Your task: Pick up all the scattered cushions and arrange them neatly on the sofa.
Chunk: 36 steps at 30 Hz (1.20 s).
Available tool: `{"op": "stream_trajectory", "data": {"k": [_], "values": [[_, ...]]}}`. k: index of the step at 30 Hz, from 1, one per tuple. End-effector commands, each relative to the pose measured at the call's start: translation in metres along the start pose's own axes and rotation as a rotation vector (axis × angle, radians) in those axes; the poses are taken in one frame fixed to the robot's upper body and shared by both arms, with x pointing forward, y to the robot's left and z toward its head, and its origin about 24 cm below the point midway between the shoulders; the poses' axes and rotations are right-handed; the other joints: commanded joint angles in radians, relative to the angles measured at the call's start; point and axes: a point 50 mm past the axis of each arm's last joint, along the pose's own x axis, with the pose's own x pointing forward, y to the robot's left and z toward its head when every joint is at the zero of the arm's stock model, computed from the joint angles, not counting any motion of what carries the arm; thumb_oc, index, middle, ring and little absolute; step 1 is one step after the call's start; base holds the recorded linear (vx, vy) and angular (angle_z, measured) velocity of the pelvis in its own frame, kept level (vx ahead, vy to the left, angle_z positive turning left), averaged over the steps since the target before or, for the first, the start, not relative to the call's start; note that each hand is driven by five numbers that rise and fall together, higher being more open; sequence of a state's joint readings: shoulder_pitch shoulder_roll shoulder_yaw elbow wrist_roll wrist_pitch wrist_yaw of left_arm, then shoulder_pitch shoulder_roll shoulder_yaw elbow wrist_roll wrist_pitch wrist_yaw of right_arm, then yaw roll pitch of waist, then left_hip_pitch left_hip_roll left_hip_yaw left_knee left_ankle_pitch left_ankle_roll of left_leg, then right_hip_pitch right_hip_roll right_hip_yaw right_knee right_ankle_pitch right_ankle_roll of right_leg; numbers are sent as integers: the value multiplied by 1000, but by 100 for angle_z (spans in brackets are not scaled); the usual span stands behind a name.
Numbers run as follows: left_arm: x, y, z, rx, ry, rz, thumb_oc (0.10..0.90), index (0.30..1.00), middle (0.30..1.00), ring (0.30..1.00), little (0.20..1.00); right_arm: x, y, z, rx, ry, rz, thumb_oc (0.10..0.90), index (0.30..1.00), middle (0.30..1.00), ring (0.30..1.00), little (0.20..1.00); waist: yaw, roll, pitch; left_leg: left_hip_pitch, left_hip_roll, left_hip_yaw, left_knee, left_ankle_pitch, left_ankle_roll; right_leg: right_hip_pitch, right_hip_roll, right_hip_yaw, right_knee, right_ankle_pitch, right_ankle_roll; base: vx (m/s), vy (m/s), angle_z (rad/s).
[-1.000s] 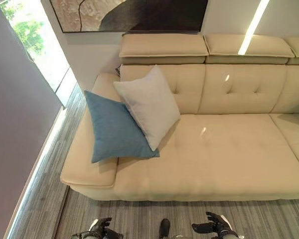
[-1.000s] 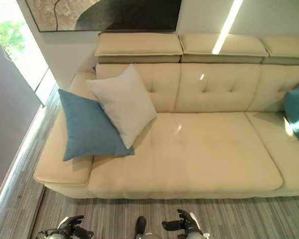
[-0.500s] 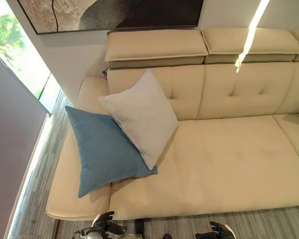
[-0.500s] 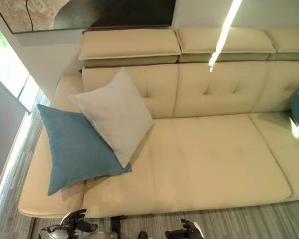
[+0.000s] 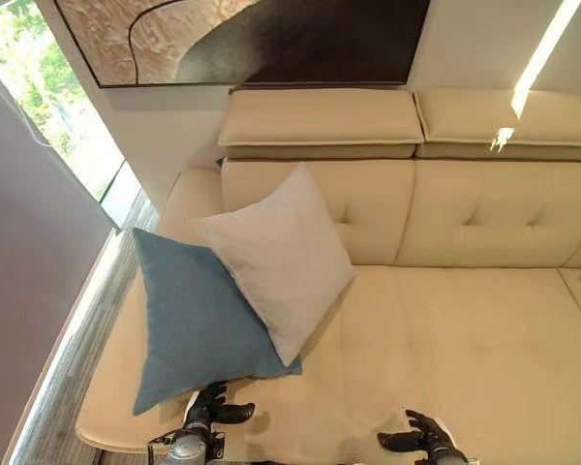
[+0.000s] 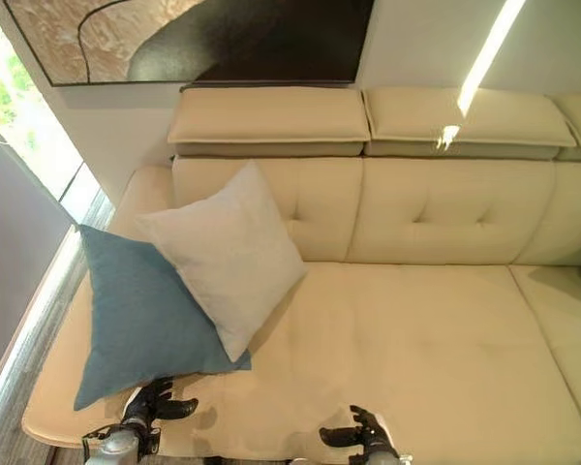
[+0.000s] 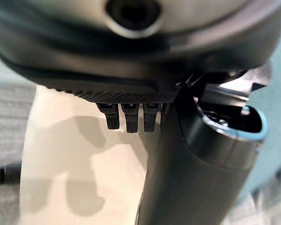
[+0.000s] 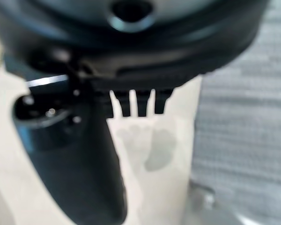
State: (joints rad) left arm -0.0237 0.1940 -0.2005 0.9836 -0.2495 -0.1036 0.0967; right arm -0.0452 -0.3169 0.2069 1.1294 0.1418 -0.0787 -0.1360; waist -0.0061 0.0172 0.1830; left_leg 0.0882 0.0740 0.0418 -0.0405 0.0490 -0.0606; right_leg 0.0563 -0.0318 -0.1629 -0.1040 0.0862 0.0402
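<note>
Both hands hang low over the front edge of the cream sofa (image 5: 465, 329), and neither one holds anything. The left hand (image 5: 213, 407) hovers just beside the bottom corner of the blue cushion (image 5: 189, 325), fingers (image 7: 126, 117) loosely relaxed with the thumb standing apart. The right hand (image 5: 418, 442) sits over bare seat, well apart from any cushion, its fingers (image 8: 138, 105) likewise slack and empty.

Now the cushions themselves: the blue one lies tilted across the armrest end of the seat, and the pale grey cushion (image 5: 276, 257) leans on its point against the backrest, overlapping the blue one's upper edge. Both are on the sofa already, but skewed like diamonds (hardly neat).

So the job here looks like straightening, and the blue cushion seems the one in hand. I'd say the left hand wants to close on that near corner with thumb under and fingers on top, taking a good fold of cloth, because a soft cushion sags and slips from a shallow pinch. Worth minding the overlap too: drag the blue one out fast and the grey one will likely topple onto the seat. Better to lift and turn it slowly, and the idle right hand could steady the grey cushion.
</note>
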Motion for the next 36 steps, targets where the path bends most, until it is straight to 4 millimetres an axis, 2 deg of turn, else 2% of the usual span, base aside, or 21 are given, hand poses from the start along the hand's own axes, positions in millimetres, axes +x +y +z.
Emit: {"op": "stream_trajectory", "data": {"k": [1, 3, 4, 5, 10, 12, 13, 17, 24, 30, 33, 36], "values": [[5, 1, 14, 43, -40, -48, 800, 900, 900, 900, 900, 2, -7, 10, -8, -53, -18, 800, 900, 900, 900, 900, -1, -36, -16, -45, -38, 0, 8, -71, 6, 0, -32, 1, 18, -107, 58, -21, -118, 38], [4, -11, 20, 89, -72, -131, 800, 900, 900, 900, 900, 2, -11, 11, -23, -65, -14, 800, 900, 900, 900, 900, -10, -27, -11, -47, -27, -3, 8, -64, -2, 3, -23, -5, 17, -117, 51, -43, -91, 23], [1, -22, 33, 105, -137, -211, 800, 900, 900, 900, 900, 2, -17, 14, -27, -79, -20, 800, 900, 900, 900, 900, -17, -19, -4, -55, -17, -3, 9, -54, -11, 3, -17, -13, 17, -125, 46, -52, -88, 12], [1, -22, 33, 105, -136, -211, 800, 900, 900, 900, 900, 2, -17, 14, -27, -78, -20, 800, 900, 900, 900, 900, -17, -19, -4, -55, -17, -4, 9, -54, -11, 3, -17, -13, 17, -126, 46, -52, -75, 11], [-17, -36, 76, 79, -366, -330, 800, 900, 900, 900, 900, 0, -24, 10, -29, -86, -30, 800, 900, 900, 900, 900, -22, -5, 1, -54, -4, 1, -2, -35, -22, 16, -6, -31, 17, -141, 40, -15, -53, 6], [-25, -35, 102, 10, -485, -301, 800, 900, 900, 900, 900, -1, -22, 8, -16, -83, -41, 800, 900, 900, 900, 900, -19, -5, 2, -56, 0, -3, -2, -28, -26, 20, -4, -43, 17, -147, 38, -16, -61, 17], [-25, -35, 102, 10, -485, -301, 800, 900, 900, 900, 900, -1, -22, 8, -16, -83, -41, 800, 900, 900, 900, 900, -20, -5, 3, -56, 0, -3, -2, -28, -26, 21, -4, -43, 17, -147, 38, -10, -55, 21], [-38, -30, 140, -72, -666, -211, 800, 900, 900, 900, 900, -2, -16, 6, 5, -85, -60, 800, 900, 900, 900, 900, -14, -10, 3, -48, 2, -7, -7, -25, -30, 36, -2, -55, 17, -152, 34, 20, -39, 9], [-57, -10, 180, -204, -872, 5, 800, 900, 900, 900, 900, -4, -9, -3, 30, -59, -97, 800, 900, 900, 900, 900, -14, -20, -8, -8, 0, -3, -29, -30, -31, 65, -4, -63, 17, -155, 37, 46, -14, 9], [-66, 5, 188, -281, -936, 115, 800, 900, 900, 900, 900, -5, -6, -6, 36, -52, -103, 800, 900, 900, 900, 900, -14, -22, -18, 8, -5, 1, -36, -40, -29, 74, -7, -59, 17, -156, 41, 36, 16, 2], [-63, 6, 189, -299, -926, 140, 800, 900, 900, 900, 900, -5, -6, -7, 36, -43, -104, 800, 900, 900, 900, 900, -15, -23, -21, 10, -6, 0, -37, -42, -28, 76, -9, -59, 17, -156, 42, 23, 12, 1], [-59, 7, 201, -258, -937, 174, 800, 900, 900, 900, 900, -5, -6, -9, 16, -33, -102, 800, 900, 900, 900, 900, -23, -24, -29, 17, -8, 3, -46, -48, -28, 77, -11, -55, 17, -155, 44, 61, 28, 1]]}}
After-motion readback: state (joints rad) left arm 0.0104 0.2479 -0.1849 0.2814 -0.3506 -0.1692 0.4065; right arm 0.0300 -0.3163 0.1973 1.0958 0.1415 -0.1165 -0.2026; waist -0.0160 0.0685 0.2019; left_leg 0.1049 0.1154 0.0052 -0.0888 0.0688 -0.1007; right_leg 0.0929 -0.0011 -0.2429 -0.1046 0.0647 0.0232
